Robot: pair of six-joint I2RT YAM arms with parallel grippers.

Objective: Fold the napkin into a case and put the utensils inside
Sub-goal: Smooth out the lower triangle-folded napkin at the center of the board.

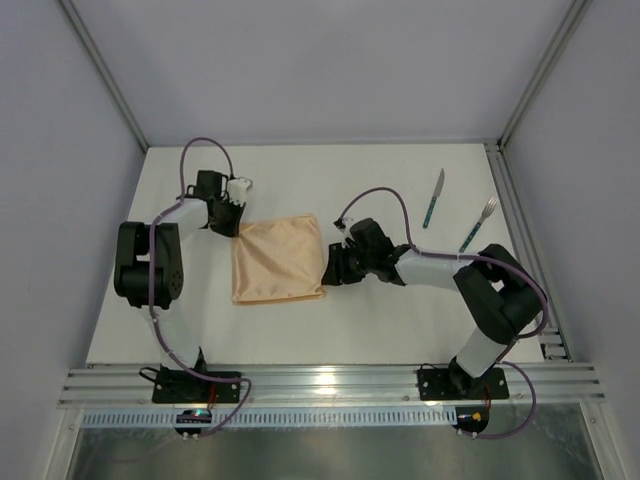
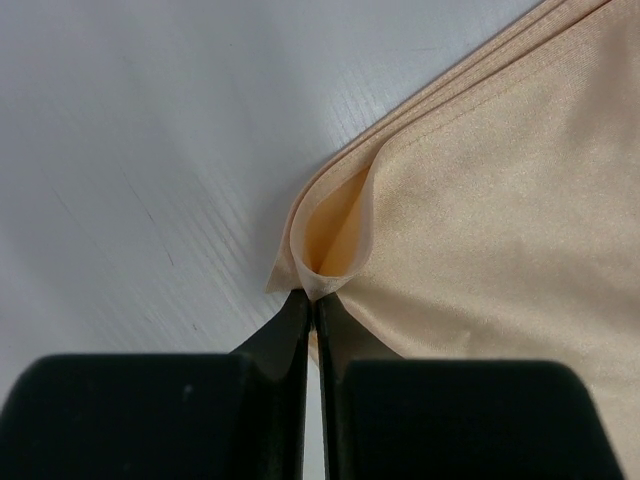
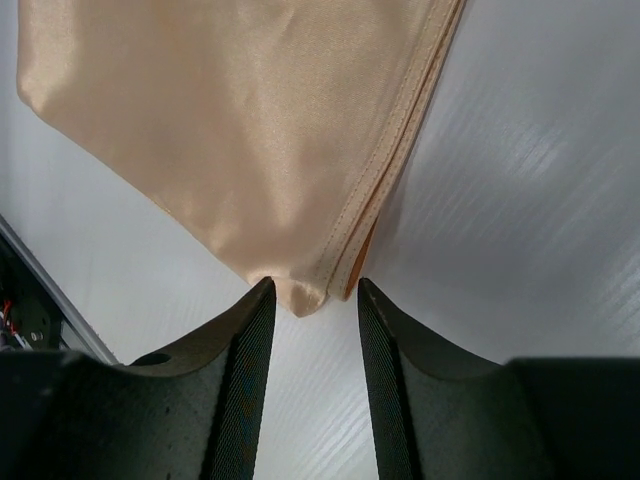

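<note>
The peach-orange napkin [image 1: 276,258] lies folded in layers as a roughly square pad on the white table; no narrow case is in view. My left gripper [image 1: 232,222] is shut on its far left corner, pinching a raised loop of the napkin [image 2: 480,230] between the gripper's tips [image 2: 312,296]. My right gripper [image 1: 328,272] is open at the near right corner; in the right wrist view the napkin's [image 3: 250,120] stitched corner sits just between the gripper's tips [image 3: 313,290]. The teal-handled knife [image 1: 433,198] and fork [image 1: 478,224] lie at the far right, apart from both grippers.
A metal rail [image 1: 330,385] runs along the table's near edge by the arm bases. Another rail [image 1: 520,240] borders the right edge close to the fork. Grey walls enclose the table on the left, back and right.
</note>
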